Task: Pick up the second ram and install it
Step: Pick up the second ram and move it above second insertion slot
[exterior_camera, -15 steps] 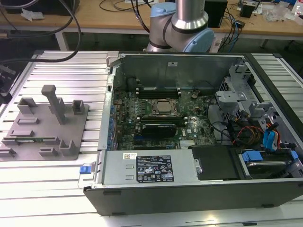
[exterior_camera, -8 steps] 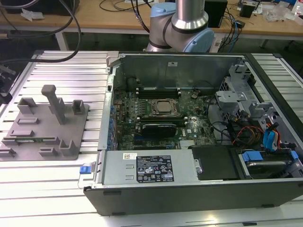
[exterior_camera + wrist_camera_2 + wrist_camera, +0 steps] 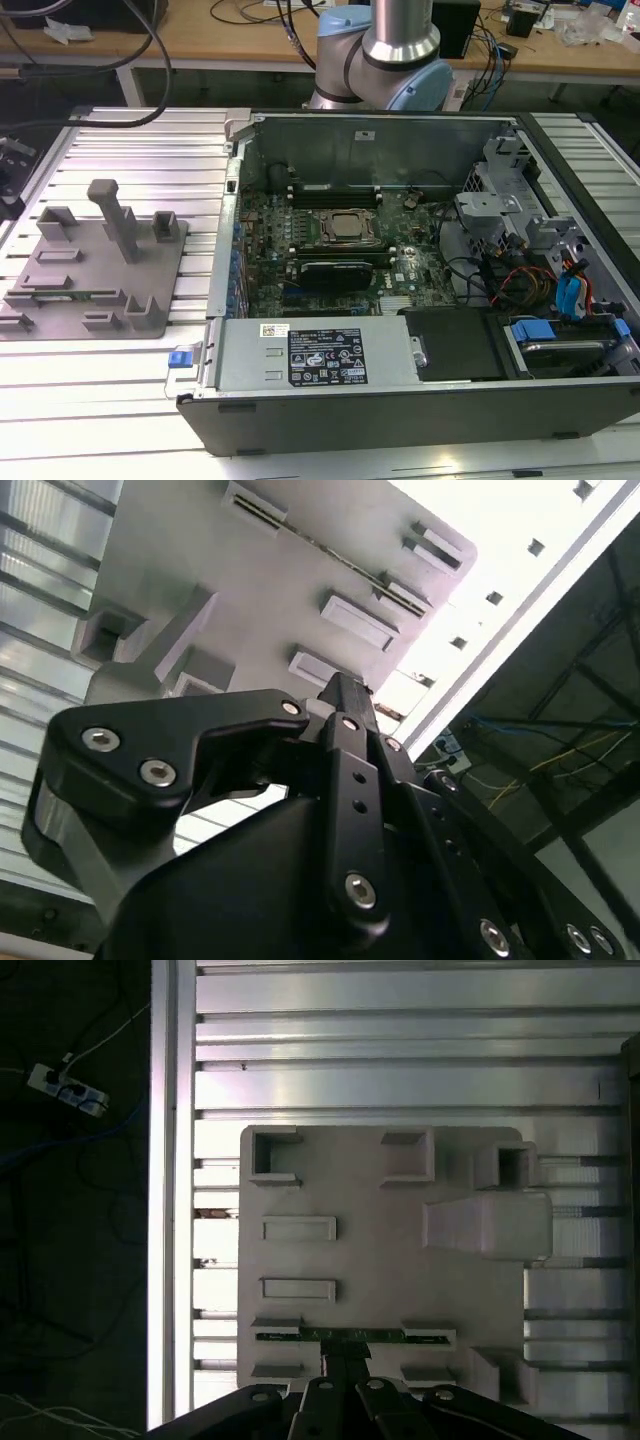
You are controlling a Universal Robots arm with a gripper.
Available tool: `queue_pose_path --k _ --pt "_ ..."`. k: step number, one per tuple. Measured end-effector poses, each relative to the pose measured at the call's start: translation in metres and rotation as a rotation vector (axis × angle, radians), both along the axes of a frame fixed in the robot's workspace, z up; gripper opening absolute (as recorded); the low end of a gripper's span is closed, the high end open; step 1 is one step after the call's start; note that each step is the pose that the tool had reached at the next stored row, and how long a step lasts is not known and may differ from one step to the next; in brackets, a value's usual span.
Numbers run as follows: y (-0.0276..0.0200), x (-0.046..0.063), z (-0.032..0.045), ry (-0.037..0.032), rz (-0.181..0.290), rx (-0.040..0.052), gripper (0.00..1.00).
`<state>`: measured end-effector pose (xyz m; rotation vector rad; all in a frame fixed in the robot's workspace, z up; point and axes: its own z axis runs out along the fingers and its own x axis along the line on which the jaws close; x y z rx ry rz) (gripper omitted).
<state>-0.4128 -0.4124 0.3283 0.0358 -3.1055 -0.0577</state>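
Tray: You have the grey tray (image 3: 100, 265) lying flat on the ribbed desk (image 3: 130, 150), beneath the gripper (image 3: 346, 1363). Its upright blocks seem meant to hold parts up for a reach from above.
Second ram: The second ram (image 3: 345, 1335) stands on its long edge between two small blocks near the tray's border. That probably leaves both its faces free for a pinch.
Ram to gripper: In the first wrist view it sits just ahead of the gripper's tip and lower down, apart from it and not held.
Gripper: It is closed, with nothing in it.
Computer case: The computer case (image 3: 400, 140) lies well off to the gripper's side. It is opened, with the motherboard (image 3: 300, 225) facing up, likely for insertion from above.
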Motion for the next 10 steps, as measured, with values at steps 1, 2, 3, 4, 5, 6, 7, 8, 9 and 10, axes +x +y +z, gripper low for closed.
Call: queue_pose_path --k 1,2,3,4,5,6,7,8,9,10 --pt "0.0000 0.0000 -0.0001 0.0000 0.036 0.0000 0.08" --pt "0.0000 0.0000 -0.0001 0.0001 0.068 -0.0001 0.08" --pt "0.0000 0.0000 -0.0003 0.0000 0.103 -0.0001 0.08" --pt "0.0000 0.0000 -0.0003 0.0001 0.146 -0.0001 0.08" --pt "0.0000 0.0000 -0.0004 0.0000 0.170 0.0000 0.08" --pt "0.0000 0.0000 -0.0005 0.0000 0.189 0.0000 0.08" --pt "0.0000 0.0000 -0.0006 0.0000 0.223 0.0000 0.08" --pt "0.0000 0.0000 -0.0006 0.0001 0.257 -0.0001 0.08" --pt "0.0000 0.0000 -0.0008 0.0000 0.292 -0.0001 0.08" --pt "0.0000 0.0000 -0.0009 0.0000 0.322 -0.0001 0.08"
